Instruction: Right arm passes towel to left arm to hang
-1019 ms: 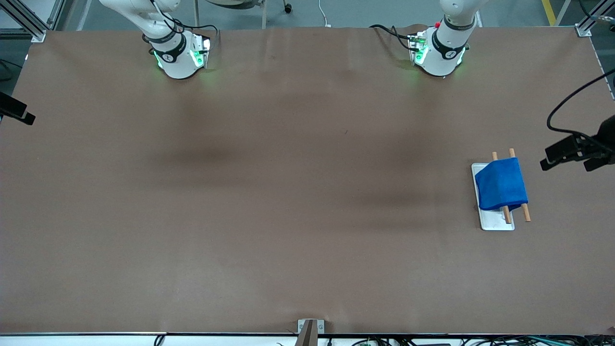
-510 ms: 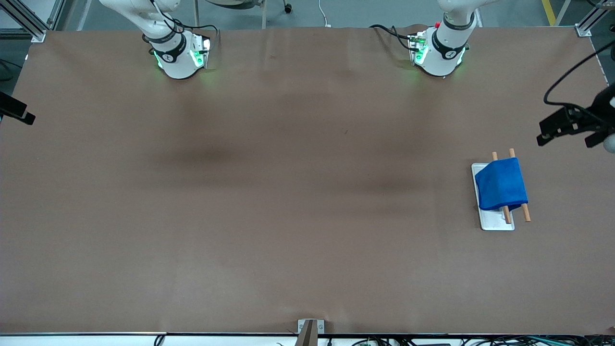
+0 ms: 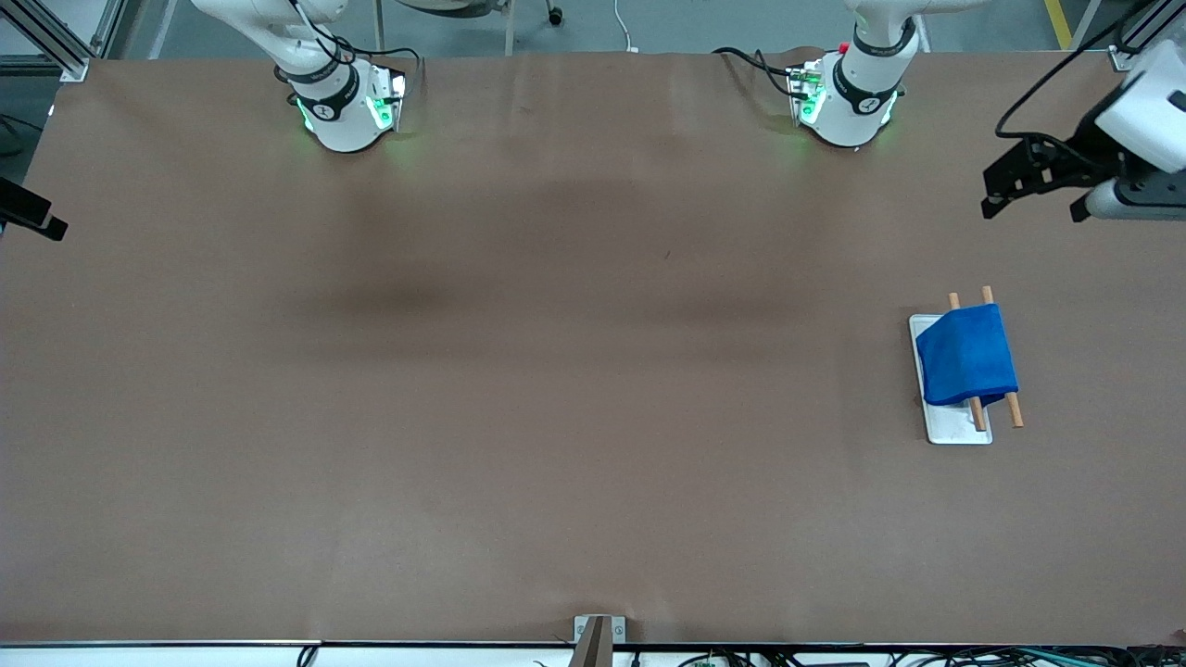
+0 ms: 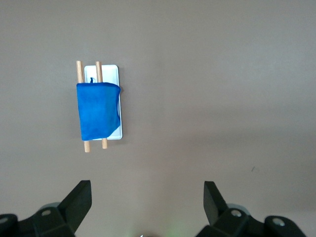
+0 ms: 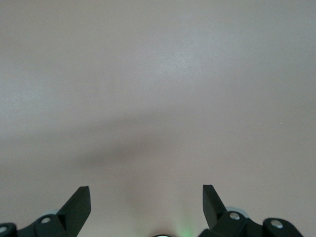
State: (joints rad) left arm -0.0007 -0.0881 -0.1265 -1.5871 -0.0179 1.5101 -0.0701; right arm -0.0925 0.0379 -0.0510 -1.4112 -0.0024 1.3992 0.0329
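Observation:
The blue towel (image 3: 966, 357) hangs folded over two wooden rods (image 3: 1014, 410) of a small rack with a white base (image 3: 959, 428), toward the left arm's end of the table. In the left wrist view the towel (image 4: 98, 111) drapes both rods (image 4: 79, 71) above the base (image 4: 109, 71). My left gripper (image 3: 1031, 211) hovers open and holding nothing above the table between the rack and the left arm's base; its fingers (image 4: 79, 197) frame bare table. My right gripper (image 5: 146, 200) is open over bare brown table, with nothing between its fingers.
The brown table (image 3: 556, 371) spreads wide between the two arm bases (image 3: 343, 111) (image 3: 848, 102). A black object (image 3: 28, 215) juts in at the table's edge at the right arm's end. A small metal bracket (image 3: 598, 635) sits at the front edge.
My left gripper has drawn away from the rack toward the bases' side of the table, staying open. The towel rests unmoved on the rods. The right arm has not moved.

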